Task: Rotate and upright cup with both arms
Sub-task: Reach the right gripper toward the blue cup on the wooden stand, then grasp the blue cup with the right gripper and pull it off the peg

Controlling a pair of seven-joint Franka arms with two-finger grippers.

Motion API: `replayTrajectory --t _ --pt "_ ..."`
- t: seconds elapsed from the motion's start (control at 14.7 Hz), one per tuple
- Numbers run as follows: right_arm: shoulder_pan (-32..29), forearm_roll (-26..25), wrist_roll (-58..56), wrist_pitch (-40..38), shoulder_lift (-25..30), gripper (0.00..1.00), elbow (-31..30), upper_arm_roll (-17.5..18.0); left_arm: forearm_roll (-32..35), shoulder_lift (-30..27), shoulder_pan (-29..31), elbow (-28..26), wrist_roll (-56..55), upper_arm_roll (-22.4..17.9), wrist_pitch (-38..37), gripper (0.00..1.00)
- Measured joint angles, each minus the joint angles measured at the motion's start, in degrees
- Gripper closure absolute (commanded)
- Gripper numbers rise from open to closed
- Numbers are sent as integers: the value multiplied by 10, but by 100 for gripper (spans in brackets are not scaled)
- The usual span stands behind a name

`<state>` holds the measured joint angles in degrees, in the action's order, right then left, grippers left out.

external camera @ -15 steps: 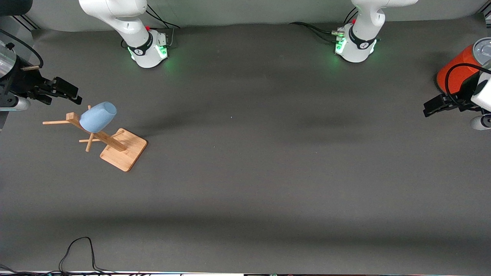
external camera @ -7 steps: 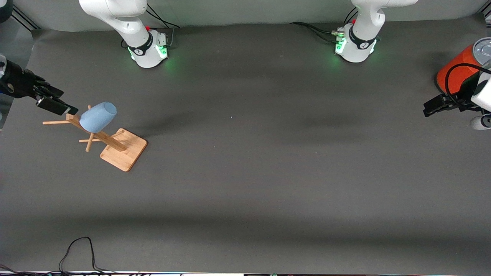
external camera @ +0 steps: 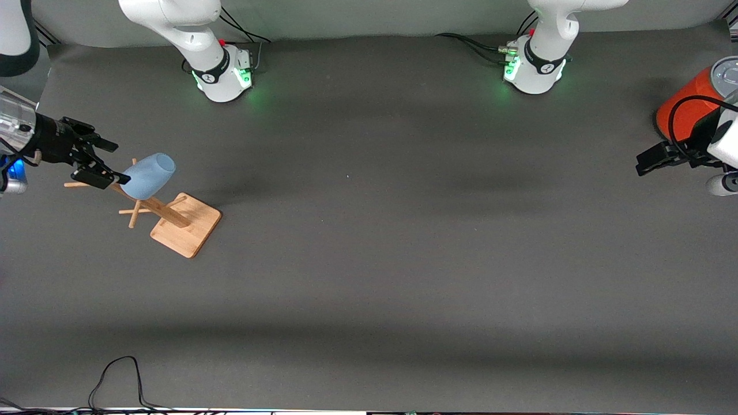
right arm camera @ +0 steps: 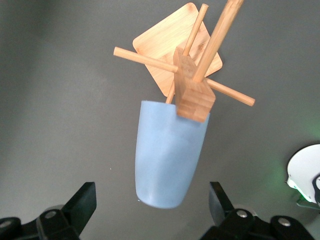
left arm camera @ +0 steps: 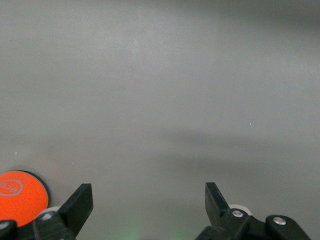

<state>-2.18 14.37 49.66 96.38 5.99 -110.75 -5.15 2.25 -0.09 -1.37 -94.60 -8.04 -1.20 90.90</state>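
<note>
Item: cup [external camera: 148, 175], pale blue plastic, hung upside down on a wooden rack [external camera: 173, 222] at my right arm's end of the table [external camera: 369, 259]. Likely light, stiff, somewhat slick; best gripped across the tapered wall. Right claw [external camera: 102, 162] wide, just beside its base. Left claw [left arm camera: 149, 205] wide, waiting near the orange can [external camera: 686, 106].

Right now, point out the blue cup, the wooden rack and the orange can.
blue cup [external camera: 147, 174]: front view, middle of its side wall.
wooden rack [external camera: 187, 230]: front view, bare part of its square base.
orange can [external camera: 686, 106]: front view, its orange side.
</note>
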Motion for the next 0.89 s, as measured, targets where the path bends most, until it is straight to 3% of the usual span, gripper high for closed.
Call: replayTrajectory --t 0.89 --pt "0 26 4 107 0 0 -105 0 0 0 0 0 0 0 0 0"
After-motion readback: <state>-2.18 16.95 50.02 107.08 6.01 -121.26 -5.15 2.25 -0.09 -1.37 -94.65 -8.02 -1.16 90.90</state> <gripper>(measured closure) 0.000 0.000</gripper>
